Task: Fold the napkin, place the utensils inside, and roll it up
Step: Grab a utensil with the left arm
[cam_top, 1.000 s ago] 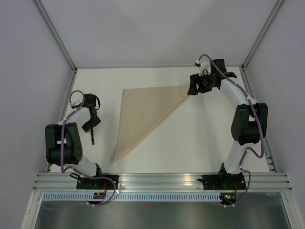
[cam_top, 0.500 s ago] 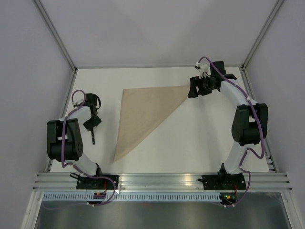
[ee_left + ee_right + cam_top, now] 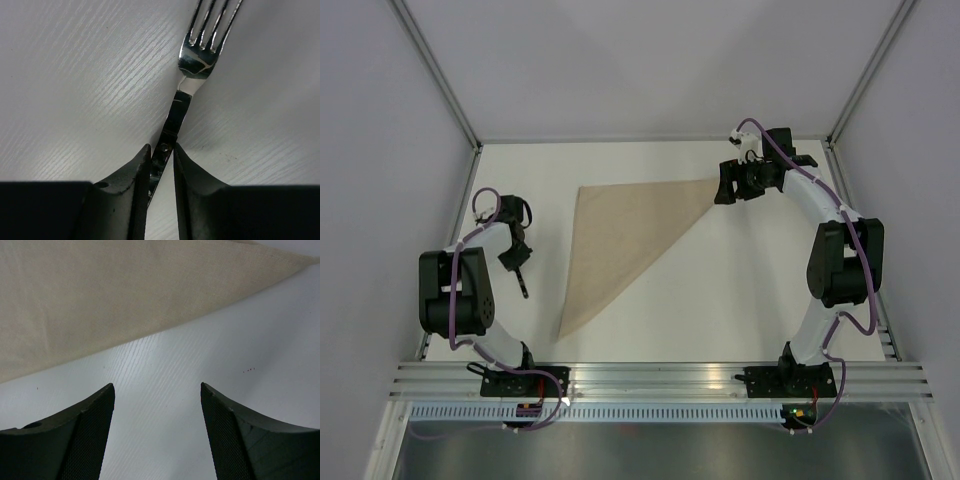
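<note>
The napkin (image 3: 625, 235) is a tan cloth folded into a triangle, lying flat in the middle of the white table; its edge fills the top of the right wrist view (image 3: 125, 295). A fork (image 3: 521, 284) lies left of it. In the left wrist view its silvery prongs (image 3: 192, 65) point away from me and its dark handle runs slantwise between the jaws. My left gripper (image 3: 515, 258) (image 3: 161, 145) is closing onto that handle, one tip on either side of it. My right gripper (image 3: 723, 183) (image 3: 156, 385) stands open just off the napkin's far right corner, holding nothing.
Pale enclosure walls (image 3: 380, 150) stand on the left, right and far sides. An aluminium rail (image 3: 660, 378) carrying both arm bases runs along the near edge. Bare white tabletop (image 3: 740, 290) lies right of the napkin.
My left gripper's jaws have narrowed onto the fork handle, and the fork has tilted from straight to slanted. The right arm has hardly moved from the napkin corner and stays open.
</note>
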